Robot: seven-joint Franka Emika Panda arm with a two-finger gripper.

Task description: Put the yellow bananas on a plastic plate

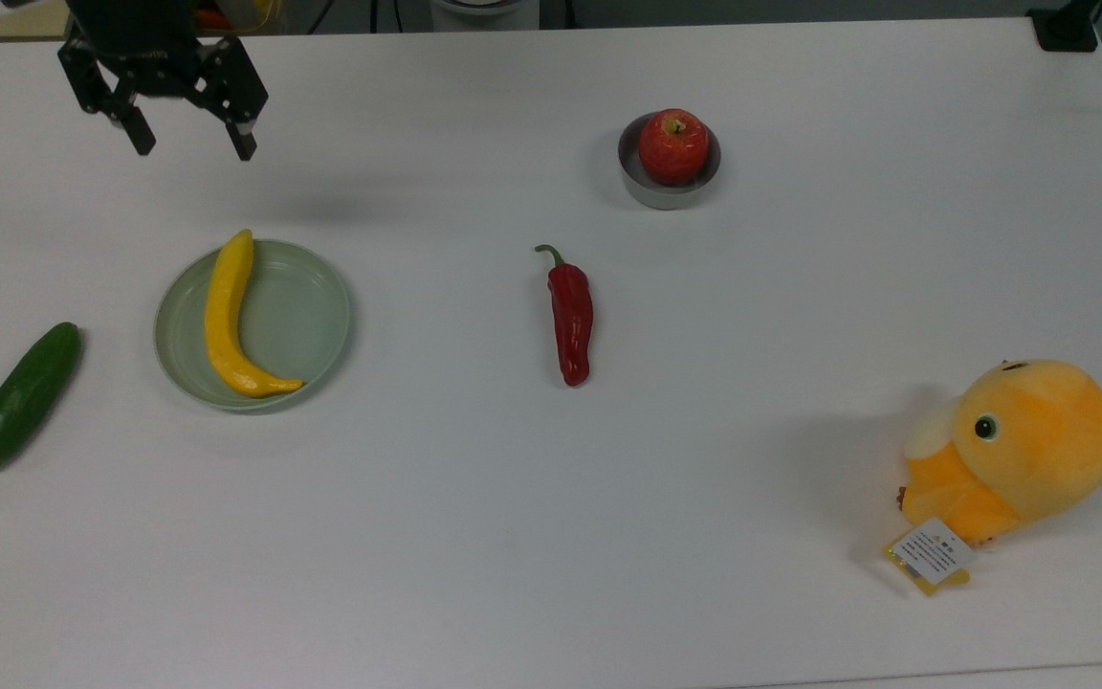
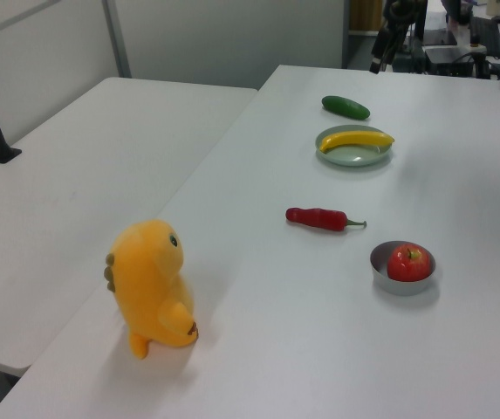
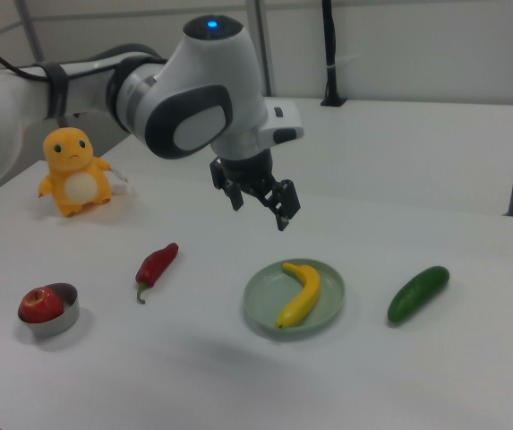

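Yellow banana lies in plastic plate (image 1: 317,325), stem end overhanging the rim. Tool (image 1: 189,148) hangs high above the counter (image 1: 551,536), jaws spread wide, empty. Placement looks done; best retreat straight up, clear of the plate.

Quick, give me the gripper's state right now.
Gripper: open, holding nothing, raised clear above the table; the yellow banana lies on the plastic plate.
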